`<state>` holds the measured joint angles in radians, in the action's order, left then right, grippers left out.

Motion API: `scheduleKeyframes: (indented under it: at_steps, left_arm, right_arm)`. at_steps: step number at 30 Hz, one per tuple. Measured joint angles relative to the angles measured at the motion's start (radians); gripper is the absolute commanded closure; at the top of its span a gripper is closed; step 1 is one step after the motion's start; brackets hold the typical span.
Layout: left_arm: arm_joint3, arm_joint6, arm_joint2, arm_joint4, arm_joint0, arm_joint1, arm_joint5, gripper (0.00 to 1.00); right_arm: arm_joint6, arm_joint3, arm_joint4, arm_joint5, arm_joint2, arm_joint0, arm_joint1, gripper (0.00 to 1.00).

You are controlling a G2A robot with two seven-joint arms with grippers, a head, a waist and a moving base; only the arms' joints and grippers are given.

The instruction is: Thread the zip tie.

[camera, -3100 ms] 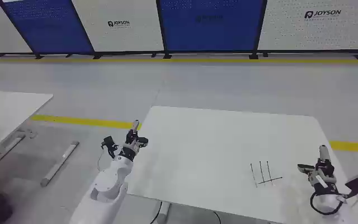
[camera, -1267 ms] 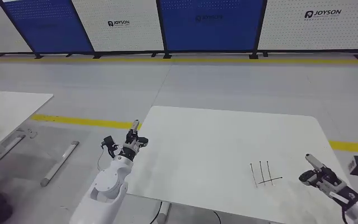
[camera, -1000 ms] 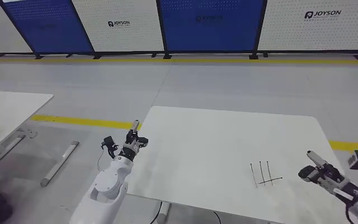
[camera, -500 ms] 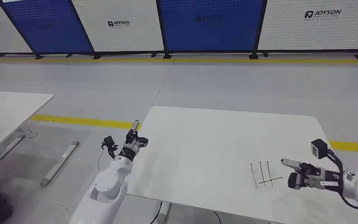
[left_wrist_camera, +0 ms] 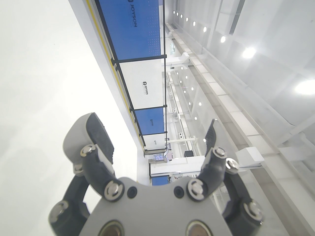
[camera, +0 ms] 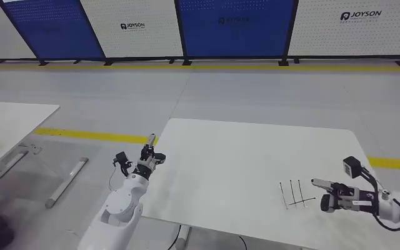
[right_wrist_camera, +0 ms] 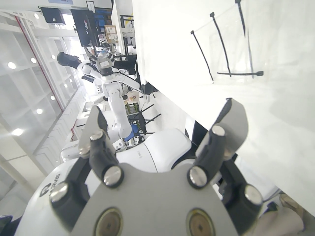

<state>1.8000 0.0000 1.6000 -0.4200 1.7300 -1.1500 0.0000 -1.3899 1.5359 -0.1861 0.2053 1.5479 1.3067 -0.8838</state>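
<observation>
Now my right claw [right_wrist_camera: 163, 111] hangs spread wide near the zip ties [right_wrist_camera: 221, 45] on the table [camera: 237, 162]; my left claw [left_wrist_camera: 151, 128] gapes at the opposite edge

Flat bare white table [camera: 237, 169] is all that lies between the right gripper [right_wrist_camera: 162, 105] and the thin zip ties [camera: 292, 192] just beside it, leaving an open path across.
</observation>
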Motion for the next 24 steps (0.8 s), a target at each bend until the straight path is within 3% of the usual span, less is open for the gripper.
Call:
scheduleKeyframes:
  at_steps: [4,7,11,15,24]
  left_arm:
    - [0.0,0.0,0.0,0.0,0.0,0.0,0.0,0.0]
    - [0.0,0.0,0.0,0.0,0.0,0.0,0.0,0.0]
    - [0.0,0.0,0.0,0.0,0.0,0.0,0.0,0.0]
    - [0.0,0.0,0.0,0.0,0.0,0.0,0.0,0.0]
    - [0.0,0.0,0.0,0.0,0.0,0.0,0.0,0.0]
  right_arm:
    - [0.0,0.007,-0.017,-0.066,0.046,0.033,0.028,0.0]
    - [0.0,0.026,0.026,-0.093,0.027,0.046,0.058,0.0]
    - [0.0,-0.021,0.045,-0.105,-0.066,-0.016,0.1,0.0]
    - [0.0,-0.094,0.051,-0.154,-0.199,-0.129,0.134,0.0]
    - [0.0,-0.103,0.047,-0.163,-0.213,-0.143,0.137,0.0]
